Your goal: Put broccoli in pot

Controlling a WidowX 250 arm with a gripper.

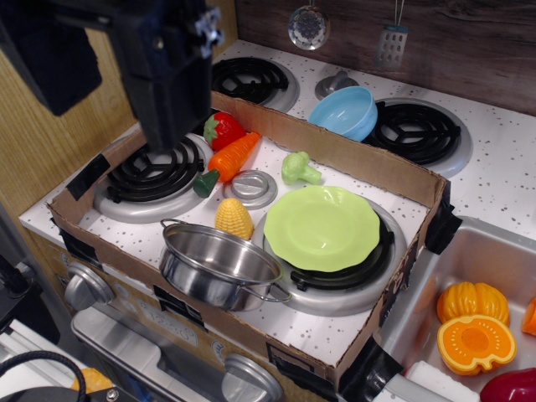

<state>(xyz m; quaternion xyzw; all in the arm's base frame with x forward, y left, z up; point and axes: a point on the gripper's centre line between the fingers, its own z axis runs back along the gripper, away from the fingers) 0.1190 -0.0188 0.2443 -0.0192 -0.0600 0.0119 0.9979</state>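
Broccoli lies free on the stove top, off to my gripper's right and below it; pot stands empty.

The broccoli (299, 168) rests on its side, apart from my gripper (167, 84), its bumpy head toward me and its pale stalk pointing away to the right. I hover high at the stove's left side; whether my jaws are parted or closed I cannot tell, as the dark body hides them, and I see nothing held. Just in front of the broccoli sits the green plate (322, 228), bare. The pot (219, 266) lies further below me, near the front edge, nothing inside it. The blue bowl (345, 111), beyond the cardboard wall, looks empty too.
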